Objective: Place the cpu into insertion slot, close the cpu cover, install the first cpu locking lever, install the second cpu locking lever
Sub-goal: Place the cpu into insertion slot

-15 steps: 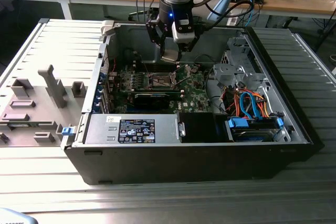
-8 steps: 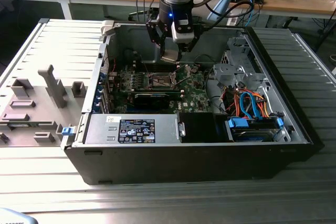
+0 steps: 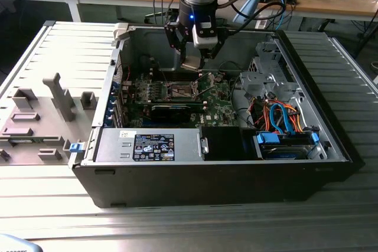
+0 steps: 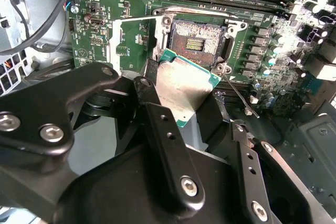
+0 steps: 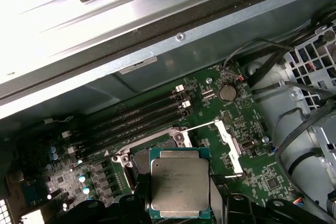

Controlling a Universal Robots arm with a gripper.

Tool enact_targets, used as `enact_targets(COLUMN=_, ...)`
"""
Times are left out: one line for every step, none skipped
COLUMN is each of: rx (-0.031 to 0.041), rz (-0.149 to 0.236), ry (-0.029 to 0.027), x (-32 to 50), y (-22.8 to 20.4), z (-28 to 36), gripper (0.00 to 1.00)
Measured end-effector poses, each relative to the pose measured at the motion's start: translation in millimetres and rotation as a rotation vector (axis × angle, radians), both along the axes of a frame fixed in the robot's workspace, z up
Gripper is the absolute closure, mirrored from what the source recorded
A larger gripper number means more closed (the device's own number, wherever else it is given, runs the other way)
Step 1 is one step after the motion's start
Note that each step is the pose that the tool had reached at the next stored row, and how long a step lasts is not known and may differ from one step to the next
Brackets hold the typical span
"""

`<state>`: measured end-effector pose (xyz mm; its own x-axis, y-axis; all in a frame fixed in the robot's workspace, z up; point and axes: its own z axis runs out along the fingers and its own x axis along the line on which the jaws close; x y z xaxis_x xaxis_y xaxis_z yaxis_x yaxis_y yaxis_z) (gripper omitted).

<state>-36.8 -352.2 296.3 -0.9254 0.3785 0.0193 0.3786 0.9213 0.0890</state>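
Observation:
My gripper (image 3: 194,58) hangs inside the open computer case, shut on the cpu (image 4: 184,90). The cpu is a flat square chip with a dull silver top and a green edge (image 5: 179,182). It hangs tilted just above the insertion slot (image 4: 197,38), a dark square socket with a silvery rim on the green board (image 3: 180,91). The cpu overlaps the slot's near edge in both wrist views. The cpu cover (image 5: 229,145) stands swung open beside the slot (image 4: 114,45). A thin locking lever (image 4: 239,95) sticks out free at the socket's corner.
Long memory slots (image 5: 142,116) run next to the socket. A long black card (image 3: 171,110) lies across the board in front of it. The power supply (image 3: 147,146) and a drive bay with blue and orange cables (image 3: 283,119) fill the case front. A grey fixture (image 3: 41,116) sits at the exterior view's left.

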Motion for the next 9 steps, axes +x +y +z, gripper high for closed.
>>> enact_targets(rx=0.0, rz=-0.002, ry=0.0, x=0.0, y=0.0, z=0.0, gripper=0.46)
enact_targets(rx=0.0, rz=-0.003, ry=0.0, x=0.0, y=0.0, z=0.0, gripper=0.46)
enact_targets(rx=-0.0001, rz=-0.005, ry=0.0, x=0.0, y=0.0, z=0.0, gripper=0.46)
enact_targets(rx=0.0, rz=-0.006, ry=0.0, x=0.0, y=0.0, z=-0.1, gripper=0.46)
enact_targets(rx=0.0, rz=-0.008, ry=0.0, x=0.0, y=0.0, z=-0.1, gripper=0.46)
enact_targets(rx=0.0, rz=-0.017, ry=0.0, x=0.0, y=0.0, z=-0.3, gripper=0.46)
enact_targets(rx=0.0, rz=-0.021, ry=0.0, x=0.0, y=0.0, z=-0.3, gripper=0.46)
enact_targets(rx=-0.0001, rz=-0.024, ry=0.0, x=0.0, y=0.0, z=-0.4, gripper=0.46)
enact_targets(rx=0.0, rz=-0.028, ry=0.0, x=0.0, y=0.0, z=-0.5, gripper=0.46)
